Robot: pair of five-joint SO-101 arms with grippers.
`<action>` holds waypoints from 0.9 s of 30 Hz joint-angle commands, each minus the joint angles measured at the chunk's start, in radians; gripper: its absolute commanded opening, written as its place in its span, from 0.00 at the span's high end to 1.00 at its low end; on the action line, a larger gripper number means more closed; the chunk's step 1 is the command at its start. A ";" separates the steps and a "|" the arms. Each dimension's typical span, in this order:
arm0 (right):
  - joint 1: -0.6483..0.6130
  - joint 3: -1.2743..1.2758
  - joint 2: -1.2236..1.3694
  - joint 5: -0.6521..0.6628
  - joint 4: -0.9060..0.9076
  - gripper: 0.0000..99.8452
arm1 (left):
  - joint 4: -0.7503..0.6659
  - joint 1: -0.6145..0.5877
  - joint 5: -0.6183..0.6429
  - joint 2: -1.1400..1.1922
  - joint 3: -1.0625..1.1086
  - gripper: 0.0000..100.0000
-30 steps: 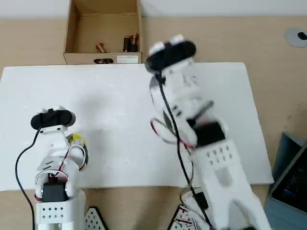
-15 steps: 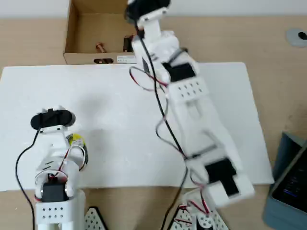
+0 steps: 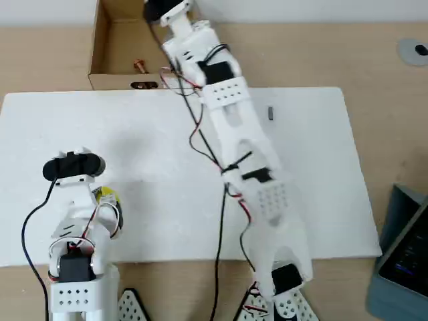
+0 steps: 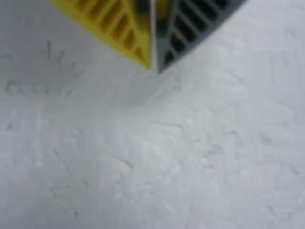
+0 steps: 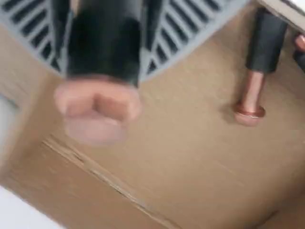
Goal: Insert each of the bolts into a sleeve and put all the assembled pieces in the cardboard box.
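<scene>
Right jaws, clamped on a sleeved bolt (image 5: 97, 107), hang over the cardboard box (image 5: 190, 157) near a finished piece (image 5: 255, 76) — dropped from here, the bolt could bounce or slip out. Left jaws closed, empty, above the tabletop (image 4: 167, 152).

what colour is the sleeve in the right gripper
Black; the sleeve shows best in the right wrist view.
</scene>
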 commanded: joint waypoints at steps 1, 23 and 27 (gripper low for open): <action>-0.035 -0.236 0.113 0.046 -0.029 0.99 | -0.003 -0.003 -0.005 -0.005 -0.005 1.00; -0.062 -0.564 0.484 0.146 -0.026 0.96 | -0.003 -0.002 -0.005 -0.005 -0.005 1.00; -0.062 -0.564 0.484 0.146 -0.025 0.85 | -0.003 -0.002 -0.005 -0.005 -0.005 1.00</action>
